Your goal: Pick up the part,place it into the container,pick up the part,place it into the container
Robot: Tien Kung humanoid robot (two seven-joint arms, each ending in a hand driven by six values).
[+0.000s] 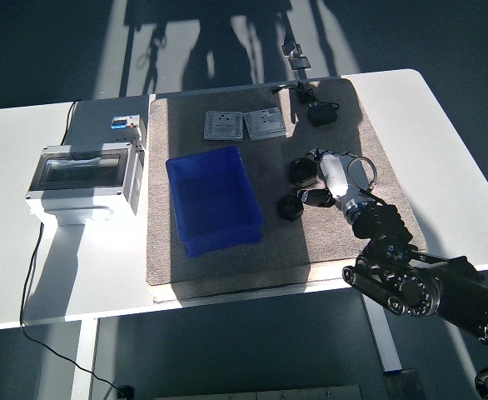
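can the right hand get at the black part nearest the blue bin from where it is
Probably yes: the right hand sits just right of that black part, on open mat with nothing between them.

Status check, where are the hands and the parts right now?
Right hand open, reaching around the back one of two black round parts on the mat. Blue plastic container holds nothing. Left hand out of view. Nothing blocking.
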